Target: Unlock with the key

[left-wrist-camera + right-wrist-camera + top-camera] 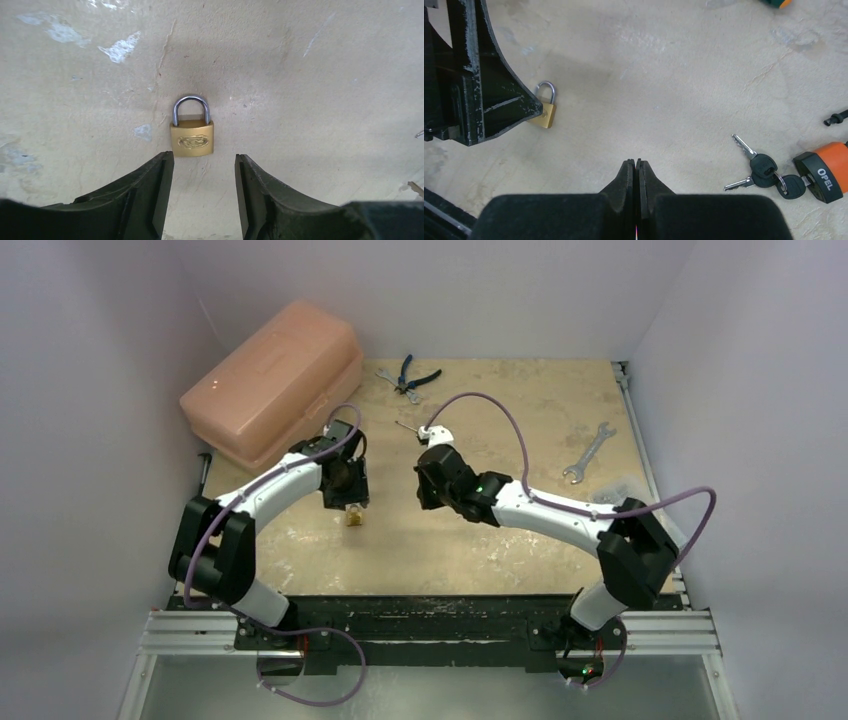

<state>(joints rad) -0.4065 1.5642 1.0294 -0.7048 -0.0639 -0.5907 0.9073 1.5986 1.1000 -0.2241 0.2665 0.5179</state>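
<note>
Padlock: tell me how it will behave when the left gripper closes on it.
The padlock looks like solid brass, so it is probably rigid and heavy for its size. Lying flat, it should slide, not roll. Smooth faces may slip when pinched.

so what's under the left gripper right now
A brass padlock lies flat on the table below the open left gripper, shackle shut. Its keyhole is out of sight.

One black finger point(499, 100) of the left tool point(204, 161) is covering a corner of the small brass padlock point(545, 114), and over at the right the orange and black padlock point(824, 170) runs off the edge of view.
</note>
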